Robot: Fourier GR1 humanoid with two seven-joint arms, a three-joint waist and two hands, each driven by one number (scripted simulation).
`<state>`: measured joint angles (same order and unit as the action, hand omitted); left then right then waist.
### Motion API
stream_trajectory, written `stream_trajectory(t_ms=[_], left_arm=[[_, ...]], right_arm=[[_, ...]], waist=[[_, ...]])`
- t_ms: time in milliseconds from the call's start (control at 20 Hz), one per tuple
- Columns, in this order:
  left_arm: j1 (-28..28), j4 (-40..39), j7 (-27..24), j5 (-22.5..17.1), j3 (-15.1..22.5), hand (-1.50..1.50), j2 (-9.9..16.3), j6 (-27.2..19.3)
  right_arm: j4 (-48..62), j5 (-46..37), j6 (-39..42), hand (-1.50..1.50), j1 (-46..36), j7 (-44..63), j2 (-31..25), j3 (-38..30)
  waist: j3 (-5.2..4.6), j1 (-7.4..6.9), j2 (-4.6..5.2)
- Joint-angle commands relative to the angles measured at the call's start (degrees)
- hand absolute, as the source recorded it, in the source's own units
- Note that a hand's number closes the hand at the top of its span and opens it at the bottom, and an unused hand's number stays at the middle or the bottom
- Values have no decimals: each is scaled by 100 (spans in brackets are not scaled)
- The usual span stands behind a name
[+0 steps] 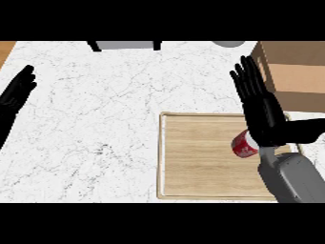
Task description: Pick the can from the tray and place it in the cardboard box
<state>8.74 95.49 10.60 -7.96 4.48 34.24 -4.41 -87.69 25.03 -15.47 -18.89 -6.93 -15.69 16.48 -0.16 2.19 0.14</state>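
Black and resting at the far left, the left hand (10,97) shows straight fingers, while one wooden tray (193,157) carries one red can (244,144) just under the right hand (263,112), whose straight, unclosed fingers seem poised to grasp, with one box (302,71) beyond its fingertips.
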Motion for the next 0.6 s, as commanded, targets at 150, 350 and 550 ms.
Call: stream_trajectory(t_ms=[150, 350, 550], left_arm=[[129, -43, -267, 108, 609, 0, -751, 44], [95, -127, -288, 0, 687, 0, -836, 123], [31, -206, -334, -38, 901, 0, -1090, 153]], right_arm=[[-84, -1002, -955, -150, 988, 777, -586, 307], [588, -2455, -1083, -150, 1149, 412, -1844, 547], [915, -3833, -1996, -150, 1818, 436, -2273, 1020]], waist=[[0, -14, -38], [-196, 265, 18], [-54, 203, -35]])
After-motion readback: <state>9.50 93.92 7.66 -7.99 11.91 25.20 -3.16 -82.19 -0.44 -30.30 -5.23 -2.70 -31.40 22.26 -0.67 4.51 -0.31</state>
